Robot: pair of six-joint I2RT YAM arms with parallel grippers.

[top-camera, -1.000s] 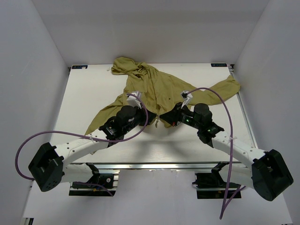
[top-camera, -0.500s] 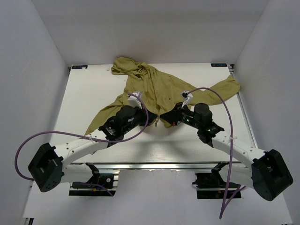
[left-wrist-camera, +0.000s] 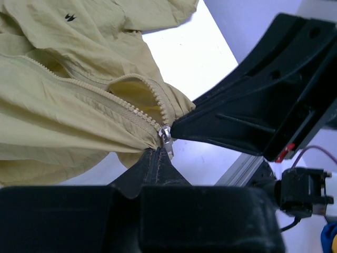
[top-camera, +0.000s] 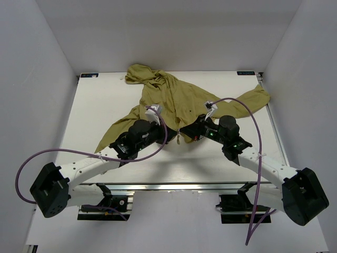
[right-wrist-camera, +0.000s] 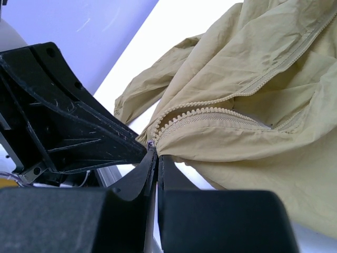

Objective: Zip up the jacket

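Observation:
The olive jacket (top-camera: pixel 174 97) lies spread on the white table, hood at the back and zipper open along most of the front. Both grippers meet at the near hem. My left gripper (top-camera: pixel 170 138) is shut on the hem fabric (left-wrist-camera: pixel 142 139) just below the silver zipper slider (left-wrist-camera: pixel 166 134). My right gripper (top-camera: pixel 185 133) is shut on the zipper's lower end (right-wrist-camera: pixel 152 142); its black finger (left-wrist-camera: pixel 237 124) comes in from the right in the left wrist view. The two rows of teeth (right-wrist-camera: pixel 210 113) part just above the grip.
One sleeve (top-camera: pixel 255 96) reaches the table's right edge, the other (top-camera: pixel 113 133) lies by my left arm. White walls close in on three sides. An aluminium rail (top-camera: pixel 174 186) runs along the near edge. Purple cables (top-camera: pixel 253 126) loop over both arms.
Almost nothing: my left arm and its cable have shifted slightly. Both grippers stay shut at the hem.

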